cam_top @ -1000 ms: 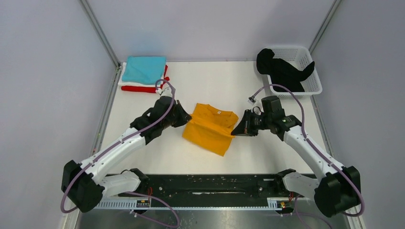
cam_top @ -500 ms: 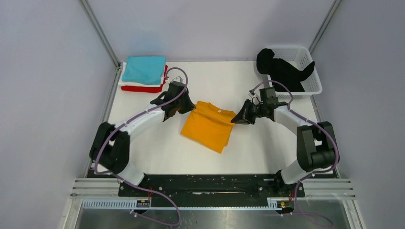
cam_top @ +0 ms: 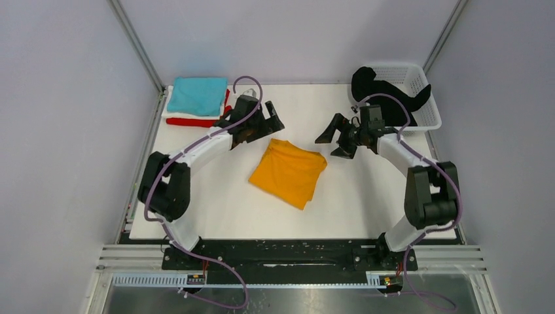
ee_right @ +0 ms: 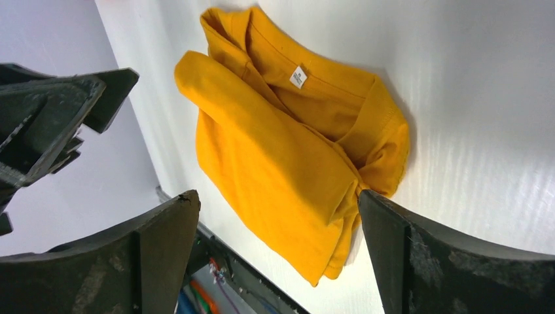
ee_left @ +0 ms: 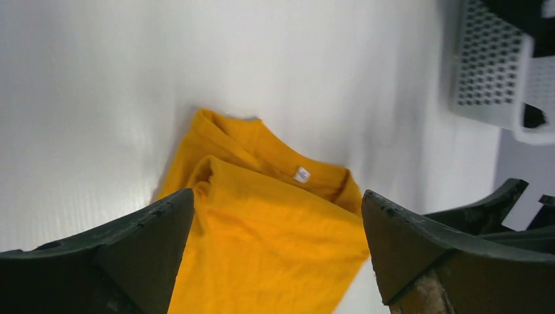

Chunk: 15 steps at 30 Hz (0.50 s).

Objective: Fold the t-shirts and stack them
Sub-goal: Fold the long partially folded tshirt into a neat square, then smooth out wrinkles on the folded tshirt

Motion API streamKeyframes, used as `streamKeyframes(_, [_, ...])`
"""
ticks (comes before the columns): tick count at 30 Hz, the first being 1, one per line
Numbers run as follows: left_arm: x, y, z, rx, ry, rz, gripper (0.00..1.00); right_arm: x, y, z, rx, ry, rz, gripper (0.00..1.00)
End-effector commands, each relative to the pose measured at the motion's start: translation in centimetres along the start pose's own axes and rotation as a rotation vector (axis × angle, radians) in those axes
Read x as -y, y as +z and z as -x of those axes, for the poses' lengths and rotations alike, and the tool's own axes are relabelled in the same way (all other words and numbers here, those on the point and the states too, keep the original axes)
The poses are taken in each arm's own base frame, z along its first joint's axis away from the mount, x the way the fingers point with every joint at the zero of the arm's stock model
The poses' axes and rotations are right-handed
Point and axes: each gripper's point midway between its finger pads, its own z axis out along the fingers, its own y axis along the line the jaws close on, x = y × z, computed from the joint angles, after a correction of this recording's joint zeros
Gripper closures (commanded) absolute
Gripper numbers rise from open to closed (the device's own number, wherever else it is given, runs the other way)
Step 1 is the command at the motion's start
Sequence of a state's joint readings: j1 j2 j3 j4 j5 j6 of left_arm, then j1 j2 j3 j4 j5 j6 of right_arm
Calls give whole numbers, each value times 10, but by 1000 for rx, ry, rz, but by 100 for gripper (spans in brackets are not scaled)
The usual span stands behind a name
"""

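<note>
A mustard-orange t-shirt lies folded in the middle of the table, and nothing holds it. My left gripper hovers open just past the shirt's far left corner. The right gripper is open too, off the shirt's far right corner. In the left wrist view the shirt lies below the open jaws with its collar label showing. The right wrist view shows the shirt beyond its open jaws. A teal t-shirt tops a stack with white and red t-shirts. A black t-shirt hangs out of the basket.
The white lattice basket stands at the far right corner, also seen in the left wrist view. Grey walls and metal frame posts close in the table on three sides. The black rail with the arm bases runs along the near edge.
Both grippers have opened and let go of the orange shirt. They have drawn back toward the far side, and the shirt now lies folded over on the table.
</note>
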<state>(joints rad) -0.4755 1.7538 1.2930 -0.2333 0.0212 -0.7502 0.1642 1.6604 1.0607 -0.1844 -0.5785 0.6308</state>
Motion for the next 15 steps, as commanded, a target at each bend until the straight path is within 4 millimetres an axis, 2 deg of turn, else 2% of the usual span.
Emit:
streamKeyframes(1, [43, -36, 2, -22, 36, -215, 1, -9, -37, -3, 112, -79, -46, 1])
streamKeyframes(3, [51, -36, -21, -108, 52, -284, 1, -16, -37, -23, 80, -92, 8, 1])
streamKeyframes(6, [58, -31, -48, -204, 79, -329, 1, -37, -29, -53, 6, -110, 134, 0])
streamKeyframes(9, [59, -24, -64, -241, 101, -323, 1, -54, -17, -70, -46, -133, 196, 1])
streamKeyframes(11, [51, -14, -66, -244, 106, -282, 1, -62, -9, -68, -50, -137, 218, 1])
streamKeyframes(15, [37, 12, -56, -217, 148, -177, 1, -60, 11, -51, -32, -113, 194, 1])
